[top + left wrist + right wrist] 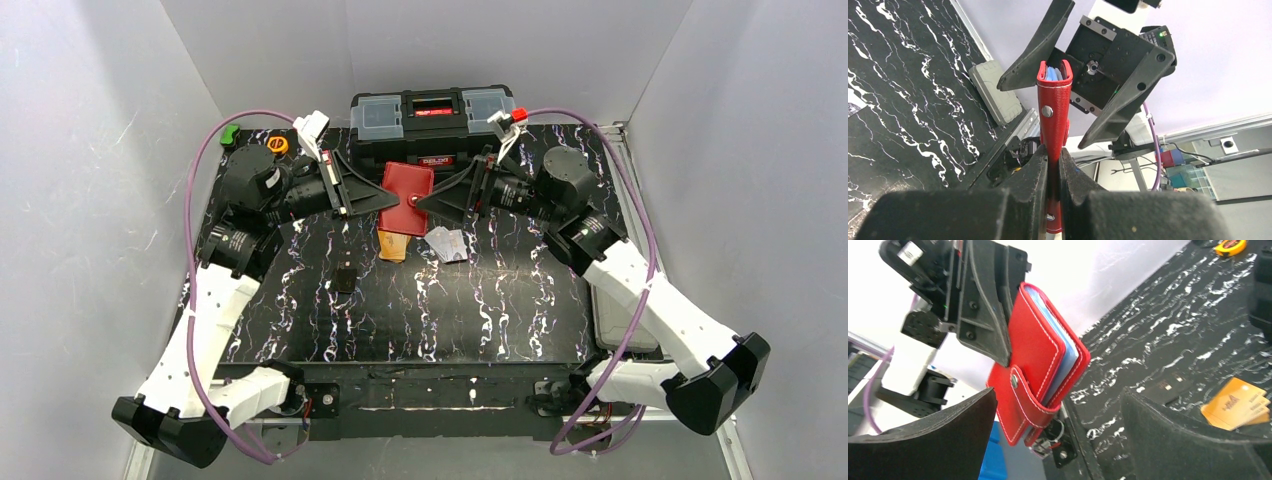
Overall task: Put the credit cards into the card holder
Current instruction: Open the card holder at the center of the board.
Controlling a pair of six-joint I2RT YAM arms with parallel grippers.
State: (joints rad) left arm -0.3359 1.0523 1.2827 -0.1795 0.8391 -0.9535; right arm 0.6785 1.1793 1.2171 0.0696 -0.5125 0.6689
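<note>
My left gripper (1053, 165) is shut on the left edge of the red card holder (1054, 115) and holds it up above the table at the back middle (408, 185). The holder is folded, its tab with a pale stud wraps round its edge (1040, 365), and bluish pockets show inside. My right gripper (1058, 435) is open, its two fingers standing wide on either side of the holder's tab end without touching it (425, 198). Orange credit cards (392, 245) and whitish-grey ones (447, 244) lie fanned on the table below the holder.
A big black toolbox (432, 115) stands at the back edge behind the grippers. A yellow tape measure (278, 145) and a green object (229, 135) sit at the back left. A small black piece (345, 279) lies on the marbled black table (480, 310).
</note>
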